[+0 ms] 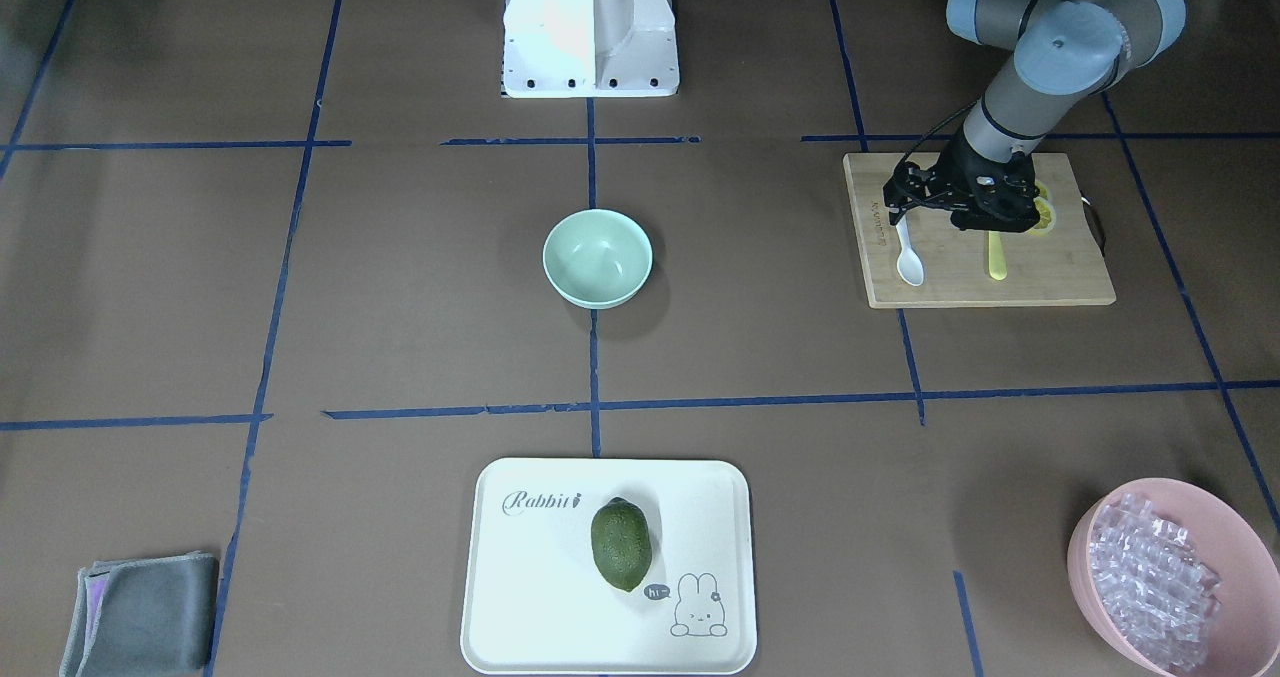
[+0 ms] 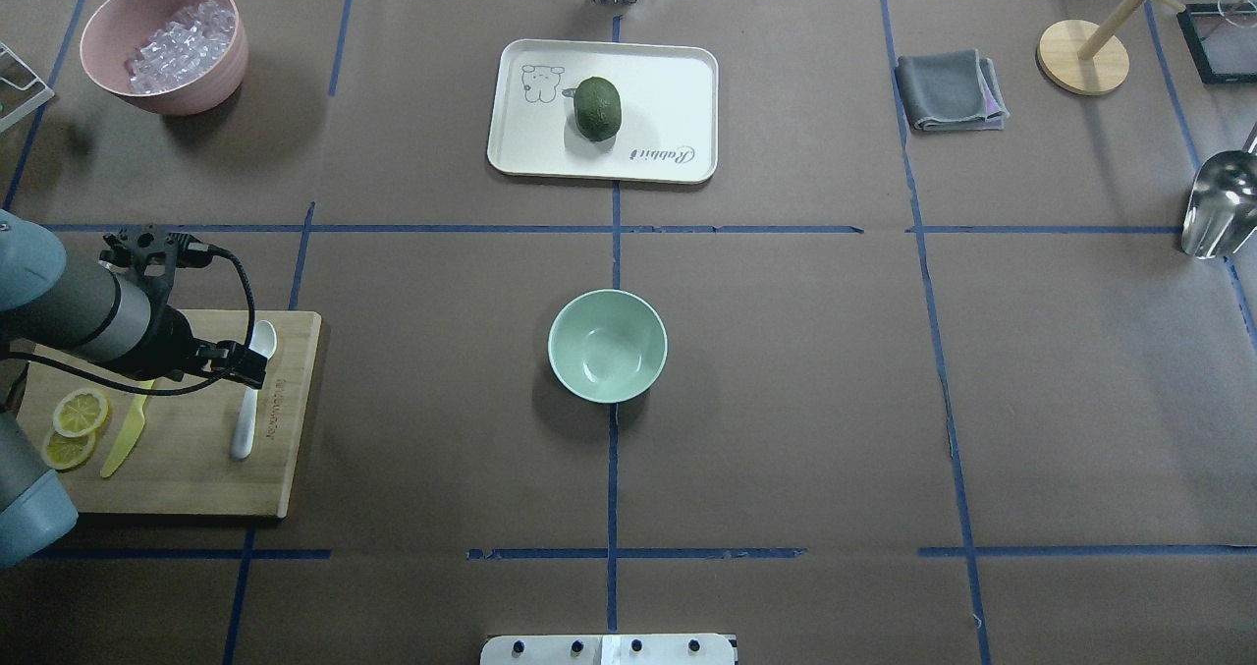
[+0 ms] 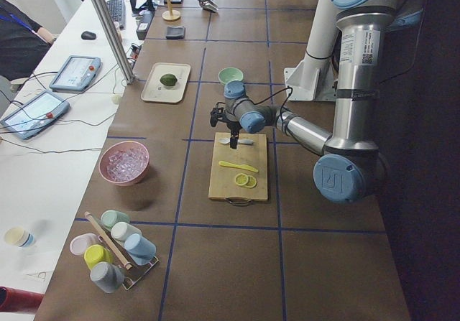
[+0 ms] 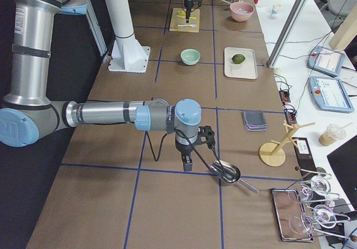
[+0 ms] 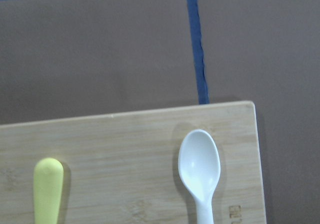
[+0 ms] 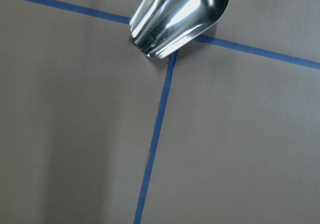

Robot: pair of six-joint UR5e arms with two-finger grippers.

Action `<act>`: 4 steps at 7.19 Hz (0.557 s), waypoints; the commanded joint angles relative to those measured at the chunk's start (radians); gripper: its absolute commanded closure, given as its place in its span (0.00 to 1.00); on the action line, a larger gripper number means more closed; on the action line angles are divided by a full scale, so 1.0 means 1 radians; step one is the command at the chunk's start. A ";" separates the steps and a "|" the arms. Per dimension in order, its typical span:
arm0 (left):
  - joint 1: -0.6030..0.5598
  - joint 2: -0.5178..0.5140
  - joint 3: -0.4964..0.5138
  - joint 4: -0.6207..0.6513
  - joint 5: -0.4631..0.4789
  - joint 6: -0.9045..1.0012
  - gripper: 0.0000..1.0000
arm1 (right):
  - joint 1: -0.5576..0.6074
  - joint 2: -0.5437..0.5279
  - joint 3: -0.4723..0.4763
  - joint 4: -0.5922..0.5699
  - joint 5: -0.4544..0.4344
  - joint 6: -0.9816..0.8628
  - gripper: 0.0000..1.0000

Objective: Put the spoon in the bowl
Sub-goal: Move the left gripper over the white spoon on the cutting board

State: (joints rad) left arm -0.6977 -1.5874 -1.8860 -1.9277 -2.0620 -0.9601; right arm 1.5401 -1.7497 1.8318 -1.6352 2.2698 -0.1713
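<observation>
The white plastic spoon lies flat on the bamboo cutting board, close along the board's edge that faces the table's middle, its scoop near the far corner. A yellow plastic knife lies parallel to it, apart. The left gripper hangs over the spoon's handle; how wide its fingers stand, I cannot tell. The mint-green bowl stands upright at the table's centre, a wide stretch of brown table away from the board. The right gripper sits by a metal scoop; its fingers' spread cannot be told.
</observation>
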 commanded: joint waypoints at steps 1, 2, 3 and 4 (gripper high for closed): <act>0.020 -0.005 -0.010 0.001 0.011 -0.011 0.15 | 0.000 -0.001 -0.002 0.000 0.001 -0.001 0.00; 0.030 -0.005 -0.010 0.003 0.043 -0.011 0.15 | 0.002 -0.002 -0.002 0.000 0.001 -0.001 0.00; 0.033 -0.005 -0.008 0.004 0.080 -0.012 0.15 | 0.000 -0.011 0.000 0.000 0.002 0.001 0.00; 0.037 -0.009 0.005 0.006 0.083 -0.012 0.15 | 0.000 -0.011 -0.002 0.000 0.002 0.001 0.00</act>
State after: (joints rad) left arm -0.6659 -1.5935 -1.8913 -1.9239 -1.9966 -0.9719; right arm 1.5406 -1.7579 1.8306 -1.6352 2.2713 -0.1708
